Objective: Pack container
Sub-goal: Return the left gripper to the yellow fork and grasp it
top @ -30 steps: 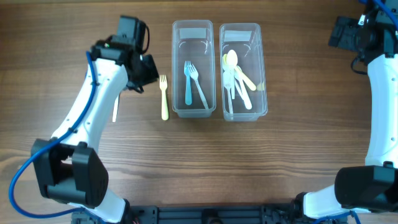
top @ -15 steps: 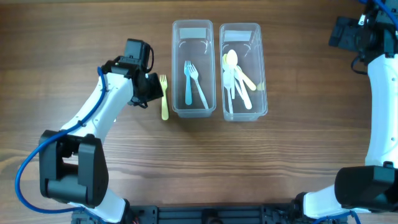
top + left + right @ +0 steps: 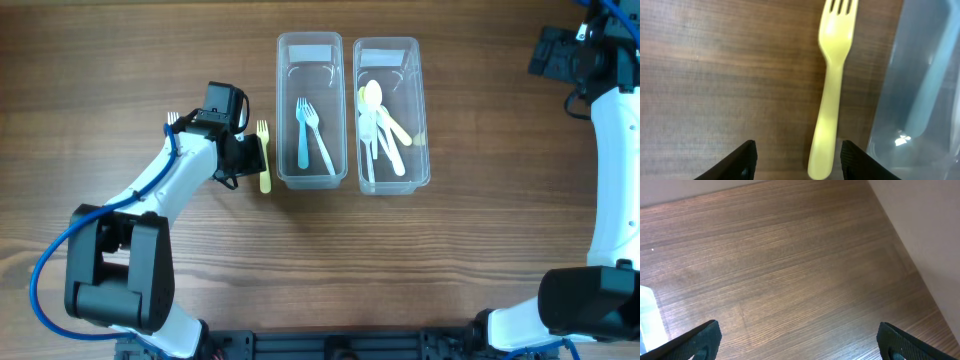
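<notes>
A yellow fork (image 3: 263, 155) is seen lying flat on the desk (image 3: 450, 260), its tines pointed away from the robot, just beside the left wall of the left container (image 3: 284, 100). A blue fork and a white fork are contained in that clear box. Spoons (image 3: 375, 100) (pale yellow and white) are piled in the right container (image 3: 424, 90), which is set just beside the first. The left tool (image 3: 800, 162) is positioned over the handle end of the yellow fork. Its fingers (image 3: 744, 159) are spread to either side of the handle, and nothing is clasped between them. The right tool (image 3: 800, 340) is positioned well apart, above the far right corner of the desk, with its fingers spread wide and nothing grasped.
</notes>
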`<state>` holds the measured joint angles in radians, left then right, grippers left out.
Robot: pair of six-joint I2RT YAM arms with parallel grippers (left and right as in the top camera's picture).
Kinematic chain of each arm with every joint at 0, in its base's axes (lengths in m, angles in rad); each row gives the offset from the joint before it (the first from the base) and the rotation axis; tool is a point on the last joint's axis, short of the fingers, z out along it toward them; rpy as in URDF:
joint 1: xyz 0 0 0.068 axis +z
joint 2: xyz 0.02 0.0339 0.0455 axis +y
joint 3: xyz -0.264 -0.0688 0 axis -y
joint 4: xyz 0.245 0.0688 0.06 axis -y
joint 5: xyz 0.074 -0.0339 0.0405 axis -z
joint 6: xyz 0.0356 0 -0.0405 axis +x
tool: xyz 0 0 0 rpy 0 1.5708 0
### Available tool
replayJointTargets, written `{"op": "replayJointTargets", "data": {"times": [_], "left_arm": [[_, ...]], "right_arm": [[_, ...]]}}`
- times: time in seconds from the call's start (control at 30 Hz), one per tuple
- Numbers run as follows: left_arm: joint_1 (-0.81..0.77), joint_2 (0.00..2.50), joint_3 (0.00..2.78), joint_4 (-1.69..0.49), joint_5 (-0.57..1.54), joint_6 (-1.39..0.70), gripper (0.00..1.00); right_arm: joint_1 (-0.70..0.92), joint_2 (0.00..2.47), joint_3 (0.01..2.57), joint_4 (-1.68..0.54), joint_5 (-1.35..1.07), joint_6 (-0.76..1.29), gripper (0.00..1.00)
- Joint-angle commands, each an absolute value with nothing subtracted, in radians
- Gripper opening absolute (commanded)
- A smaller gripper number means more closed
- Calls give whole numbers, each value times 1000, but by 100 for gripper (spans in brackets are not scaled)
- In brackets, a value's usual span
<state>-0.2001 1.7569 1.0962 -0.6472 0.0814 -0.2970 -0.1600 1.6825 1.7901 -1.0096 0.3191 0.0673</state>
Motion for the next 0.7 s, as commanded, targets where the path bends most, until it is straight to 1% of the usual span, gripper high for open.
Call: {"op": "replayJointTargets", "data": {"times": [0.0,0.1,0.3,0.63,0.67], "left_arm": [[-199,1768,1087,-602,105,-215,57],[-199,1772,1082,-574,105,-215,64],[-199,1833,1082,-547,125,-216,72],[-199,1897,1082,-526,127,-217,71],[-199,1897,1082,-527,127,-217,69]], "right_arm": [[-159,1687,1798,-1007,336,79,100],[-159,1687,1798,-1007,336,79,100],[-159,1687,1798,-1007,336,78,100],[-159,1687,1798,-1007,336,78,100],[-159,1687,1798,-1007,336,79,100]]}}
